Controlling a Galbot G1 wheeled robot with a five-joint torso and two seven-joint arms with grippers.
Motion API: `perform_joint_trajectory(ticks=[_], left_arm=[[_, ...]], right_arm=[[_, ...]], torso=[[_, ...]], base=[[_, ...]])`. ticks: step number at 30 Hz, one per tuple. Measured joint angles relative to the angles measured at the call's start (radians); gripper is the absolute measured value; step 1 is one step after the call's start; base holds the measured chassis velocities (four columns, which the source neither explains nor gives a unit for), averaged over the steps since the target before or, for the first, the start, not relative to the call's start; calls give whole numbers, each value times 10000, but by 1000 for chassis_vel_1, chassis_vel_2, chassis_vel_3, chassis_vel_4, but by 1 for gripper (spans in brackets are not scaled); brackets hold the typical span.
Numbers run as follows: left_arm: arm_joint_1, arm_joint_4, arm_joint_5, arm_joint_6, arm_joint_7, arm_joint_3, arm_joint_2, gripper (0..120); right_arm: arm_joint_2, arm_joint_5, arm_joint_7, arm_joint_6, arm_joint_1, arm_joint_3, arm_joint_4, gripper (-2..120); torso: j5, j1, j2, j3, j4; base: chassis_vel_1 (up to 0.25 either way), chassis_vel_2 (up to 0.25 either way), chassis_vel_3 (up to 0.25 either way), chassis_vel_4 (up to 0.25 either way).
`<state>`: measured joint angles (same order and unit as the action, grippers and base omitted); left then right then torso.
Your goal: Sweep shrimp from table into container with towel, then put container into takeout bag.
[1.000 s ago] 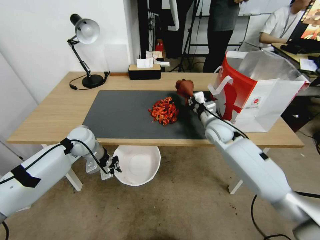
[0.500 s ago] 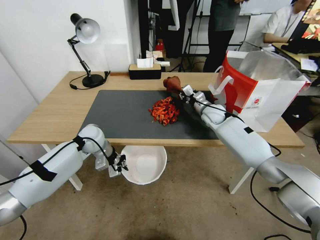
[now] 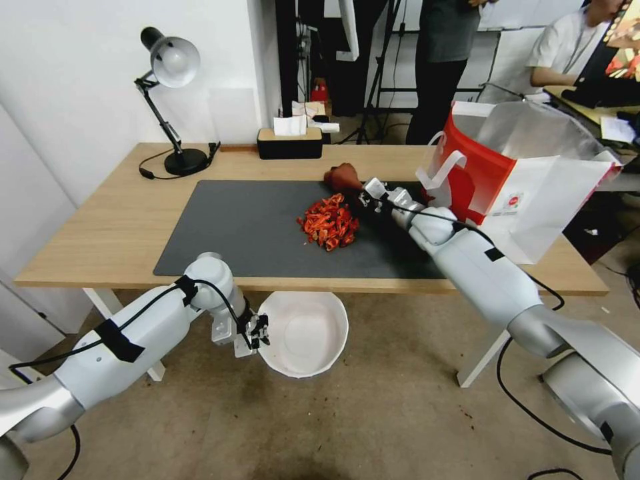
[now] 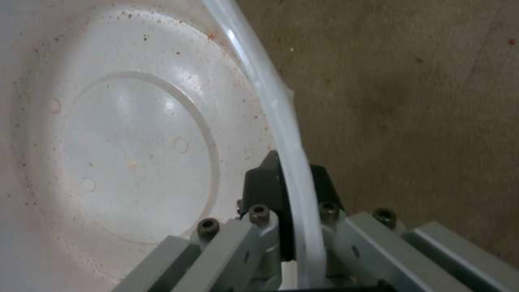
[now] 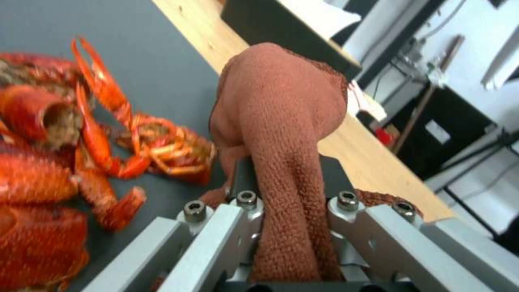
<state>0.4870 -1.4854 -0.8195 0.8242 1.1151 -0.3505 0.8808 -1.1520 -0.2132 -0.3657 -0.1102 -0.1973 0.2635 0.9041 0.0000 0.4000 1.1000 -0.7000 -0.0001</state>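
The right pincer (image 3: 363, 193) is clenched on the towel (image 3: 343, 178), which bunches up past its tips, low over the dark mat (image 3: 233, 227) on the desk (image 3: 107, 220). The shrimp (image 3: 329, 222) lie in a heap just beside this pincer, on the robot's left of it, not touching the towel. The takeout bag (image 3: 527, 180) stands open on the other side of the pincer, near the arm.

The left pincer (image 3: 259, 329) is clenched on the thin rim of the container (image 3: 307, 337). It holds the bowl below the desk's front edge, above the floor (image 3: 373, 427).
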Motion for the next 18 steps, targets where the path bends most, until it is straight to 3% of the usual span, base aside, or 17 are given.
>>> perform_joint_trajectory(ticks=[18], left_arm=[[-9, 153, 16, -5, -32, 5, 93, 0]], right_arm=[[-339, 514, -234, -197, 225, 223, -620, 7]], torso=[[0, 0, 0, 0, 2]], base=[[0, 0, 0, 0]])
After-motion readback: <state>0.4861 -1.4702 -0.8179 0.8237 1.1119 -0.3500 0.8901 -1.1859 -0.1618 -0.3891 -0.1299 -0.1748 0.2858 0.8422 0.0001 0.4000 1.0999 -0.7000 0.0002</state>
